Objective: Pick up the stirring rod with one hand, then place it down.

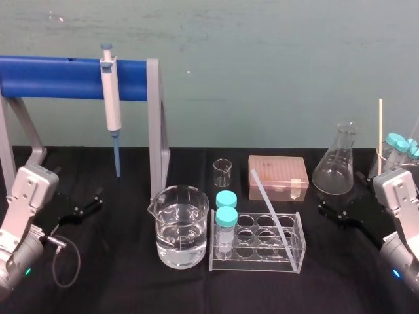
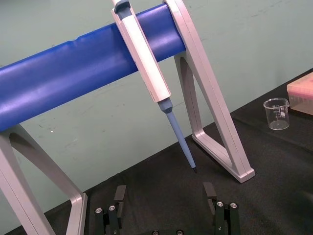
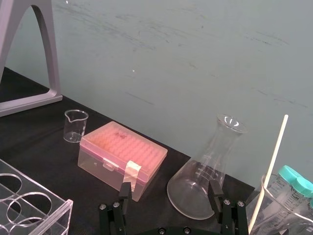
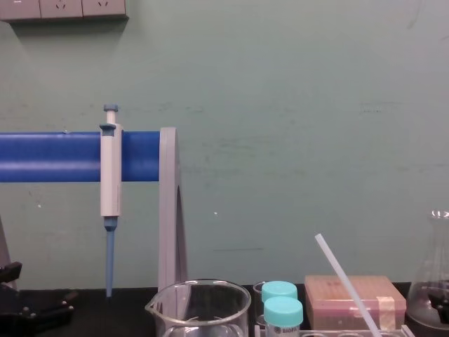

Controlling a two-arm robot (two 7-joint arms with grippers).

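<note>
Two black robot hands with blocky jaws rest low over a black bench (image 1: 131,288), one at each side. The left hand (image 1: 91,201) is open, its two fingers (image 2: 120,196) spread wide and holding nothing. The right hand (image 1: 334,204) is open and empty too, with its fingers (image 3: 215,193) set well apart. The long, thin translucent white stirring rod (image 1: 272,208) stands between the two hands, nearer the right hand and off to its left, touched by neither. It leans at a slant in a clear acrylic test tube rack (image 1: 298,252), lower end down in a rack cell and upper end tilted back toward the wall and toward the left hand. Two teal-capped tubes (image 1: 226,216) stand at the rack's end nearest the left hand. Just beside them is a large glass beaker of water (image 1: 181,226). Beyond the rack sit a small empty glass beaker (image 1: 222,171) and a pink lidded tip box (image 1: 277,175). A clear conical flask (image 1: 335,167) stands just ahead of the right hand. Ahead of the left hand, a white-and-blue pipette (image 1: 110,91) hangs from a blue bar on grey legs (image 1: 59,77).
</note>
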